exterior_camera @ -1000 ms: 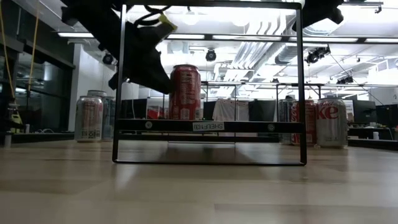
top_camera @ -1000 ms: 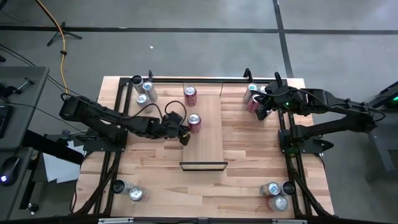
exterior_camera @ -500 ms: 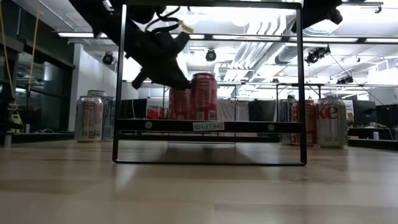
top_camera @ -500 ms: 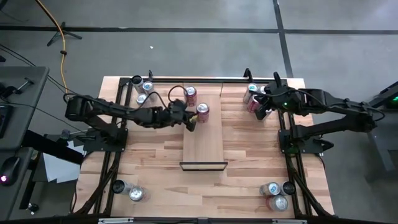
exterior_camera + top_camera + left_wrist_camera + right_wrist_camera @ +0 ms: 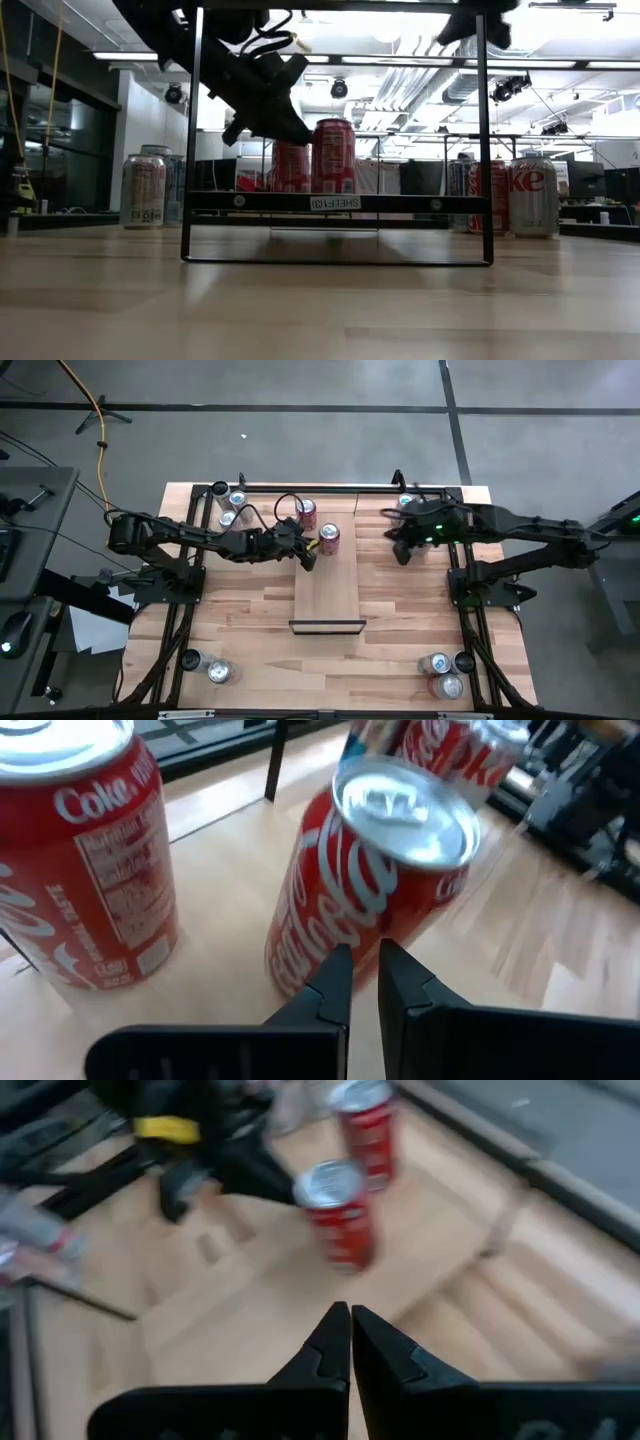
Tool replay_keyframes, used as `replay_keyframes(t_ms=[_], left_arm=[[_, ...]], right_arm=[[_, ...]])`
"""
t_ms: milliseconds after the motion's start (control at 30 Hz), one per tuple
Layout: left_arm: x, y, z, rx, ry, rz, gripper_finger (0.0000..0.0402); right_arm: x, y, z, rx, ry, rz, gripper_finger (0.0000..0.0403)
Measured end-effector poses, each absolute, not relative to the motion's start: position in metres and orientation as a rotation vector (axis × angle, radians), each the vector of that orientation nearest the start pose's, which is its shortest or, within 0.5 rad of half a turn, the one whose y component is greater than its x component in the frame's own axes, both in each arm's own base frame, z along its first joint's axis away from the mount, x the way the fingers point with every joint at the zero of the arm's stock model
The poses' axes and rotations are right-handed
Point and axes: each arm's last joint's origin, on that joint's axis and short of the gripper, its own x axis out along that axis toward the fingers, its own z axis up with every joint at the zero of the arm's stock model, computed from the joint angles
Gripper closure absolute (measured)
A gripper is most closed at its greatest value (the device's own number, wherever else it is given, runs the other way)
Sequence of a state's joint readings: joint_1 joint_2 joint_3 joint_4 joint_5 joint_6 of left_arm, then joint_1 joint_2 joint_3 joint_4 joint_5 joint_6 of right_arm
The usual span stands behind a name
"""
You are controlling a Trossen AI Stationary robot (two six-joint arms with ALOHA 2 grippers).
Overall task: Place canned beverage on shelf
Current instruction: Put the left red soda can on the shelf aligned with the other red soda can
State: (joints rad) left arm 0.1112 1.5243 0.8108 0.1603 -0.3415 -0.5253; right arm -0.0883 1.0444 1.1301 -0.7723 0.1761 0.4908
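A red Coke can (image 5: 328, 540) stands upright on its base near the far end of the shelf (image 5: 330, 595), a light wood panel on a black frame (image 5: 335, 202). My left gripper (image 5: 311, 556), shut, is at the can's left side, seen close in the left wrist view (image 5: 362, 958). A second red can (image 5: 306, 513) stands by the shelf's far left corner. My right gripper (image 5: 400, 550) hangs shut in the air to the right of the shelf, touching nothing; its wrist view shows the closed tips (image 5: 347, 1315). My left gripper has its shut fingertips (image 5: 335, 970) against the can's side wall low down (image 5: 330, 930). The fingers come from the table's left, slanting downward. The can stands upright with its base on the shelf (image 5: 333, 155).
Groups of cans stand at the table's corners: far left (image 5: 230, 505), near left (image 5: 205, 665), near right (image 5: 445, 675); the low view shows a silver can (image 5: 143, 190) and Coke cans (image 5: 530, 195). The near half of the shelf is bare.
My left gripper has swung toward the table's far edge and slightly right, turning as it went, and the can has slid upright along the shelf toward its far end. My right gripper has moved toward the table's left, nearer the shelf, and tipped down. Both have stayed shut.
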Motion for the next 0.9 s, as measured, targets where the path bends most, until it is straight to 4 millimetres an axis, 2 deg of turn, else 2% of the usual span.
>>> replay_keyframes(t_ms=[167, 333, 467, 600, 733, 800, 900], left_arm=[[0.312, 0.053, 0.204, -0.445, 0.388, 0.587, 0.0401], [0.309, 0.061, 0.206, -0.424, 0.392, 0.576, 0.0401], [0.300, 0.064, 0.226, -0.372, 0.365, 0.515, 0.0401], [0.278, 0.062, 0.257, -0.300, 0.325, 0.475, 0.0401], [0.245, 0.055, 0.294, -0.244, 0.242, 0.455, 0.0401], [0.227, 0.052, 0.312, -0.212, 0.181, 0.444, 0.0401], [0.201, 0.046, 0.334, -0.173, 0.094, 0.419, 0.0401]], right_arm=[[0.240, -0.024, 0.327, 0.443, 0.689, -0.406, 0.0403], [0.279, -0.024, 0.286, 0.496, 0.861, -0.332, 0.0403], [0.303, -0.026, 0.252, 0.528, 0.948, -0.376, 0.0403], [0.324, -0.028, 0.237, 0.555, 0.891, -0.379, 0.0403], [0.327, -0.029, 0.235, 0.543, 0.853, -0.386, 0.0403], [0.319, -0.029, 0.228, 0.575, 0.825, -0.391, 0.0403], [0.302, -0.027, 0.217, 0.691, 0.687, -0.374, 0.0403]])
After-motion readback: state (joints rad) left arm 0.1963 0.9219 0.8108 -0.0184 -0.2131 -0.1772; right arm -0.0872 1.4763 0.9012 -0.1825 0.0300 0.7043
